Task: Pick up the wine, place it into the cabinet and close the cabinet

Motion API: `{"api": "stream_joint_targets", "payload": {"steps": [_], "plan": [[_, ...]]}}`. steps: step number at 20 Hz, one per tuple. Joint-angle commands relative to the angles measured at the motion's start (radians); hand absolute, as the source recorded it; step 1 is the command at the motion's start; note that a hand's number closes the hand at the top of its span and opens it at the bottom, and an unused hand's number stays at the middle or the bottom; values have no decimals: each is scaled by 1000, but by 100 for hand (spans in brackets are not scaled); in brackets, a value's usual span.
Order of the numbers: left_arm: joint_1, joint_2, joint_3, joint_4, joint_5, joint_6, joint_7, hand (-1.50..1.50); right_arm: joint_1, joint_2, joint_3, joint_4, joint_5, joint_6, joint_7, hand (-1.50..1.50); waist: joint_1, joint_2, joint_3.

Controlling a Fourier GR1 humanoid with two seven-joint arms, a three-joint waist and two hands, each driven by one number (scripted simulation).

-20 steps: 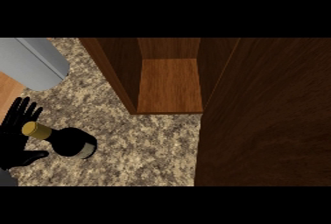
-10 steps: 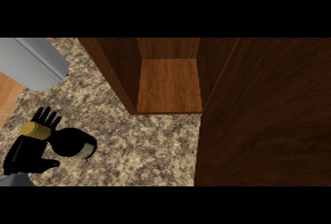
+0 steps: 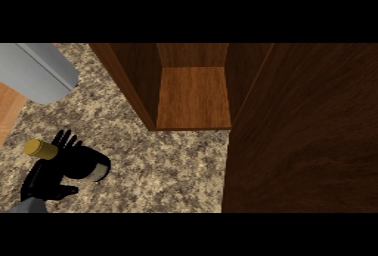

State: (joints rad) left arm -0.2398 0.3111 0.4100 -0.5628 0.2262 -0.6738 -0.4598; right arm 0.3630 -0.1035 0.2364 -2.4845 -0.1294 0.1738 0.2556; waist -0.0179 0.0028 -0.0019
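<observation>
1. My left hand (image 3: 46, 181) comes in at the lower left corner, black against the speckled beige-and-brown stone counter (image 3: 159, 170), with a short stretch of grey forearm behind it.
2. My fingers (image 3: 65, 140) and thumb are open beside the dark glass wine bottle (image 3: 83, 165), so the hand is not closed on it; the fingertips show just past the bottle's neck.
3. The bottle stands on the counter, its gold-capped top (image 3: 40, 149) just left of my fingertips and its dark body with a pale label band to their right.
4. The bottle's body touches the counter.
5. My right hand shows nowhere.
6. Beyond my fingertips, up and to the left, a rounded grey metal object (image 3: 37, 70) sits at the counter's far left, well apart from the bottle.
7. Far to the right of my fingers stands the open brown wooden cabinet (image 3: 193, 95), its lighter shelf floor showing between darker side walls.
8. The cabinet's dark wooden door (image 3: 303, 130) stands open, filling the right side from near edge to far.
</observation>
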Motion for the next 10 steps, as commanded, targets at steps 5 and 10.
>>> {"api": "stream_joint_targets", "payload": {"steps": [5,10], "plan": [[-78,-2,12,188,-3,-77,-134,-150,-14,47,58,-54,-34,-23,34,-150,-2,3,-2],[-116,-14,10,212,-8,-62,-176,-150,32,15,30,-136,-87,-11,84,-150,-15,4,-2]]}}
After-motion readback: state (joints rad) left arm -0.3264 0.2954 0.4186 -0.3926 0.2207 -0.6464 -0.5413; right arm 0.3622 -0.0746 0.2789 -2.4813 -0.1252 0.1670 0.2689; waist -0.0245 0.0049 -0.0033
